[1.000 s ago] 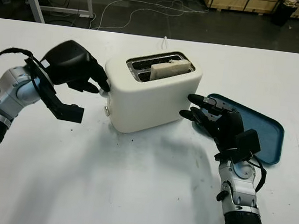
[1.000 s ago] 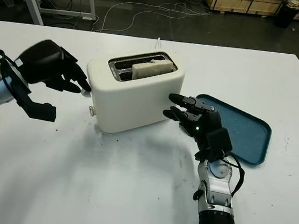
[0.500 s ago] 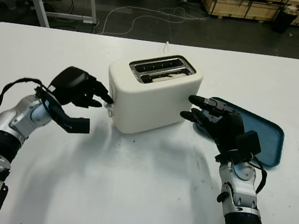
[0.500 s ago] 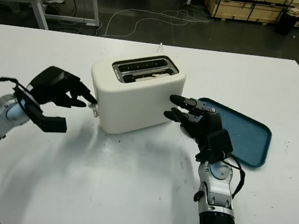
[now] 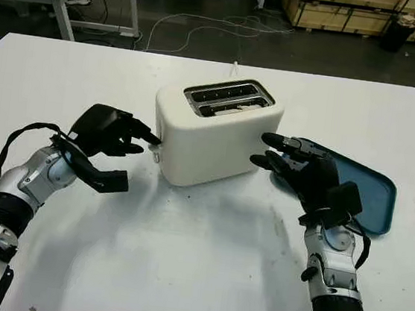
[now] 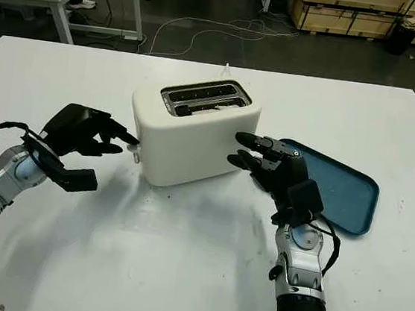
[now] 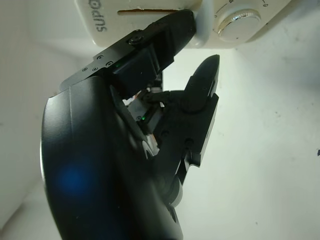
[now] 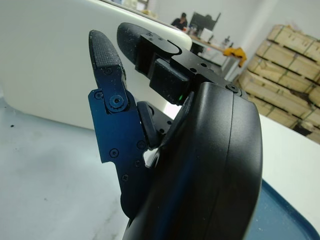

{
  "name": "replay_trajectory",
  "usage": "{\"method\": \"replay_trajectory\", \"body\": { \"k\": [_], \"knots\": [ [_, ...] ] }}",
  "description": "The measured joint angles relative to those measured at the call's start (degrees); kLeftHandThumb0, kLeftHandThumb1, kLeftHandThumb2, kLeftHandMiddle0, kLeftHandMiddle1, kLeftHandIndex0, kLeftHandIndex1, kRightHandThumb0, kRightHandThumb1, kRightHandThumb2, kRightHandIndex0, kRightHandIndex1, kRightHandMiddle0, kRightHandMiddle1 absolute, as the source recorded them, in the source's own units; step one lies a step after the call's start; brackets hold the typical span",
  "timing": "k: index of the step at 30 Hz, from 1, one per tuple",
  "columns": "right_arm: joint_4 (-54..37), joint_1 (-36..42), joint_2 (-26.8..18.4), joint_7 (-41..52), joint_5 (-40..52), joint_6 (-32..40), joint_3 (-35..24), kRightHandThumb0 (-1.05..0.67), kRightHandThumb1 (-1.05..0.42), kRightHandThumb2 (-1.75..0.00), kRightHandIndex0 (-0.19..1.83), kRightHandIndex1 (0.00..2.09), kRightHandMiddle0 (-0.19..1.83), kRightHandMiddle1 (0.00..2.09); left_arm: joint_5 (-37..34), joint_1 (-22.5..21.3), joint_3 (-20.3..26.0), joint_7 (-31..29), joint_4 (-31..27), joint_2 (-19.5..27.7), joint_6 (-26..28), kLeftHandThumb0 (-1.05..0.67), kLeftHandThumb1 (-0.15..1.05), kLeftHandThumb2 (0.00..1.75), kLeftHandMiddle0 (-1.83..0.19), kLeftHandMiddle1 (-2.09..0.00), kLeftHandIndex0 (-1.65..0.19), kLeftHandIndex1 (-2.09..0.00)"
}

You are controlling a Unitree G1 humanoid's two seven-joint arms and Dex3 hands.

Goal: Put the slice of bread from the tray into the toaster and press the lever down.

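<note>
A wide white surface stretched before me. A cream toaster stood at its middle, with the bread sunk low inside the nearer slot. A blue tray lay to the toaster's right. My left hand was at the toaster's left end, fingers curled, one fingertip touching the lever above a round dial. My right hand hovered open beside the toaster's right end, over the tray's near edge.
</note>
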Motion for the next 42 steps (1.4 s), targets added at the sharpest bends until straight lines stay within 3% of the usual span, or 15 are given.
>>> {"method": "replay_trajectory", "body": {
  "k": [14, 18, 23, 30, 42],
  "knots": [
    [0.0, 0.0, 0.0, 0.0, 0.0, 0.0, 0.0, -0.53, -0.92, -0.01, 1.27, 0.00, 1.13, 0.00, 0.0, -1.0, -0.6, 0.0, -0.1, 0.1, -0.4, -0.06, 0.79, 0.00, -0.88, -1.28, -1.22, -0.01],
    [0.0, 0.0, 0.0, 0.0, 0.0, 0.0, 0.0, -0.53, -0.92, -0.01, 1.28, 0.00, 1.13, 0.00, -1.4, -0.5, -0.4, 0.0, -2.1, 0.1, -0.9, -0.06, 0.80, 0.01, -0.82, -1.44, -1.24, -0.01],
    [0.0, 0.0, 0.1, 0.2, 0.0, 0.0, 0.1, -0.53, -0.92, 0.00, 1.27, 0.00, 1.13, 0.00, -2.8, 2.5, 2.4, -0.9, -8.7, 0.5, 1.9, -0.06, 0.83, 0.01, -0.83, -1.37, -1.23, -0.01],
    [0.0, 0.0, 0.2, 0.1, 0.0, 0.0, 0.1, -0.53, -0.92, 0.00, 1.27, 0.00, 1.13, 0.00, -4.4, 6.8, 7.8, -2.6, -16.4, 0.4, 4.5, -0.09, 0.85, 0.01, -0.79, -1.54, -1.22, 0.00],
    [0.0, 0.0, 0.3, 0.3, 0.0, 0.0, 0.2, -0.54, -0.92, 0.00, 1.27, 0.00, 1.13, 0.00, -9.6, 13.7, 19.5, -4.9, -34.9, -0.6, 10.2, -0.06, 0.83, 0.00, -0.79, -1.46, -1.21, -0.01]
  ]
}}
